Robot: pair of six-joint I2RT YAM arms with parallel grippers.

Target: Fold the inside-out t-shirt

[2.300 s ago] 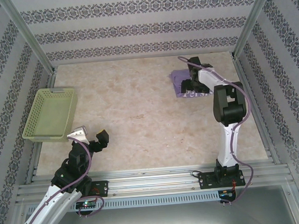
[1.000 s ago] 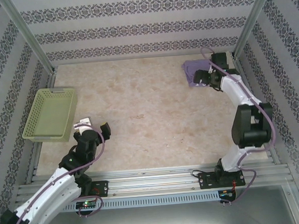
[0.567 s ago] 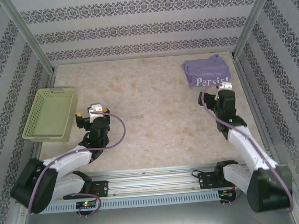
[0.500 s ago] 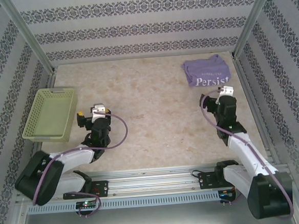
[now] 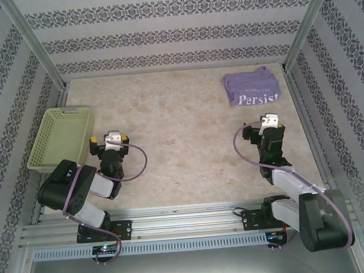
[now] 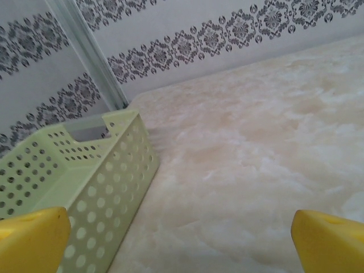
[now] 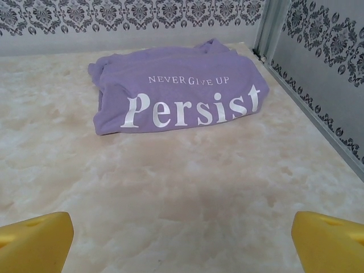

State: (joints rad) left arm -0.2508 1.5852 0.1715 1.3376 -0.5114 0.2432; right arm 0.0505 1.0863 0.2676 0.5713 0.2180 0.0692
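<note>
The left pincer [image 6: 182, 244] and right pincer [image 7: 182, 242] both gape empty and should park well clear of the folded t-shirt [image 7: 176, 94] at far right.

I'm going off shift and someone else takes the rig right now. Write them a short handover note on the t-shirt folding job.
Left gripper: fingers open, empty, low over the table, next to the yellow-green basket.
Right gripper: fingers open, empty, pointed at the t-shirt and apart from it.
Shirt: a compact folded bundle near the table's far right corner, "Persist" lettering facing up, nothing touching it.
Done: the shirt looks folded, with the print side outward.
Left: probably only a check. The bundle's left edge looks a little uneven and may want tidying.
</note>
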